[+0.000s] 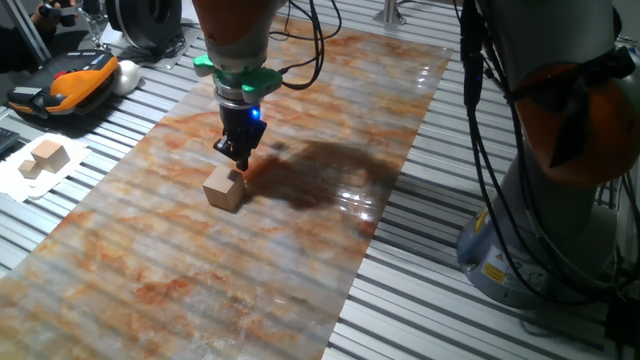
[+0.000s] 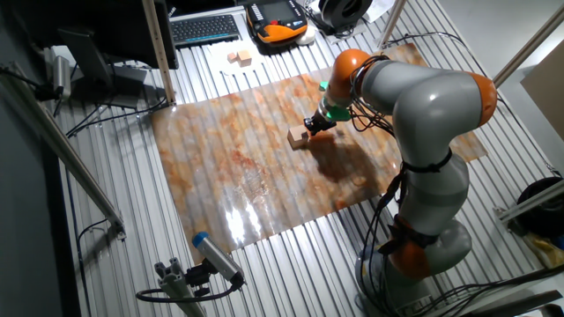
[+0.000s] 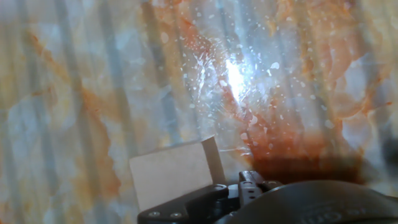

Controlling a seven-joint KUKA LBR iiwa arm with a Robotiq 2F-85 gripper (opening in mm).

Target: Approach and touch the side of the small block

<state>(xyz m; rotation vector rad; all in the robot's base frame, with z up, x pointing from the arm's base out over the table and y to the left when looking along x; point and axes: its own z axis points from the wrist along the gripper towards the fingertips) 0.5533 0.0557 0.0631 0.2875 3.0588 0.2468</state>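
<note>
The small block [image 1: 225, 187] is a light-tan wooden cube that sits on the marbled orange-and-grey mat [image 1: 150, 270]. My gripper [image 1: 239, 158] hangs just behind and to the right of it, fingertips at the level of its top edge and close against its far side; I cannot tell whether they touch. The fingers look closed together and hold nothing. In the other fixed view the block [image 2: 297, 138] lies just left of the gripper [image 2: 312, 127]. In the hand view the block [image 3: 174, 171] fills the lower middle, right by the black gripper body [image 3: 249, 199].
Paler wooden blocks [image 1: 45, 156] lie on white paper at the left edge of the table. An orange-and-black handheld device [image 1: 70, 85] lies at the back left. The arm's grey base [image 1: 545, 200] with cables stands at the right. A keyboard [image 2: 204, 29] sits beyond the mat.
</note>
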